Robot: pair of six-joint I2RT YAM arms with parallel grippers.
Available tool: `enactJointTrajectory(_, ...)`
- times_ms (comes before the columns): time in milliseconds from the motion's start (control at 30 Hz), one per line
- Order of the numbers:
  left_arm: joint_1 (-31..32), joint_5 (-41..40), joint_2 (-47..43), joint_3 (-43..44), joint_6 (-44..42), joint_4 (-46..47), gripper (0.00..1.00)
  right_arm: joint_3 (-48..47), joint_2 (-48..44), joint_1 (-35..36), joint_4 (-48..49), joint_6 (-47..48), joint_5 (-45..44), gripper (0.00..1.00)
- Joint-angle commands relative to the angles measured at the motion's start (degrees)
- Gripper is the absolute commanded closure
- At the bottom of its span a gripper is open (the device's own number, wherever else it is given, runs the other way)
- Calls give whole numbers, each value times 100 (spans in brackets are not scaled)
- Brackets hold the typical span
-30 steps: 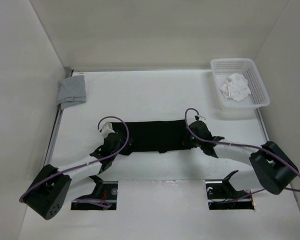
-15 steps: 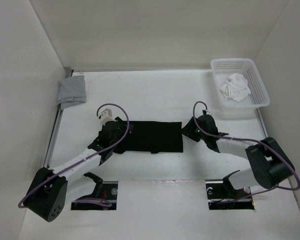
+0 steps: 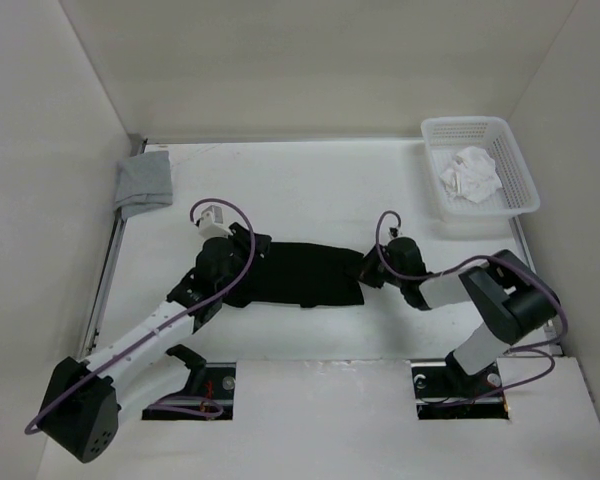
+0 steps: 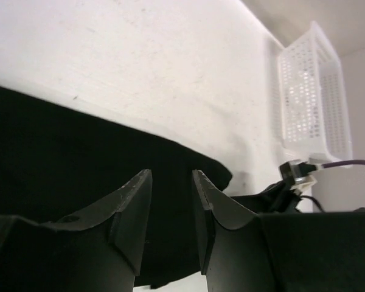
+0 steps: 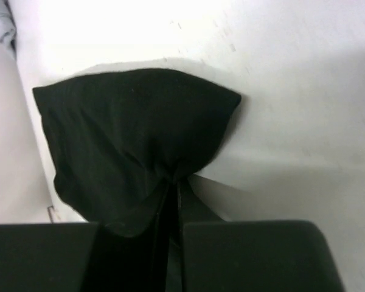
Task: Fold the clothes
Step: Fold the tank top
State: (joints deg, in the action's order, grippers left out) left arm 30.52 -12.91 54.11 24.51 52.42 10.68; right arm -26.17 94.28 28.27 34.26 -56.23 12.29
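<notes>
Fold laid, fresh grip taken at one end

We see the right gripper (image 5: 173, 182) with its jaws pressed together on a pucker of the one large plain black garment of soft thin fabric (image 5: 128, 115), which bunches toward the fingertips. The left gripper (image 4: 171, 177) has its jaws partly apart over the same fabric. Black fills the gap, but they only hover and do not pinch it.

The garment lies on the white table (image 3: 310, 190) between the two pairs of jaws, its left end under the left pair and its right end in the right pair. A second ago it was a longer strip; half a second ago the right jaws stood just clear of it. Now it is shorter and they are on it again. We judge one fold done and another in hand.

Beyond the left jaws lies one small grey folded cloth (image 3: 143, 180). Beyond the right jaws stands one white perforated plastic basket (image 3: 520, 175) holding one crumpled white cloth (image 3: 468, 172).
</notes>
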Motion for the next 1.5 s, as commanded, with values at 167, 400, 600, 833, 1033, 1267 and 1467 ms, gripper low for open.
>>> enactJointTrajectory(167,265,-72,-278,449,-127,-74,70,825,-2252,-72,-1654,120,-410,93)
enactJointTrajectory(400,178,-63,-356,651,-162,-390,70,-245,-4803,655,-5075,534,-1519,93)
enactJointTrajectory(600,-428,279,-761,994,-312,-953,70,-1915,-3736,1904,-5220,244,-2090,92)
enactJointTrajectory(833,-1245,973,-1227,1179,-259,-1349,70,-3629,-1239,2380,-4516,-265,-2214,94)
enactJointTrajectory(1033,-1808,1475,-1613,1109,-40,-1472,70,-5264,571,2644,-4753,-582,-2231,95)
enactJointTrajectory(1267,-2169,1756,-1851,880,101,-1472,70,-6391,1768,2793,-5017,-714,-2144,85)
enactJointTrajectory(1467,-2319,1871,-2009,695,207,-1498,69,-6146,1656,2802,-4412,-600,-1845,49)
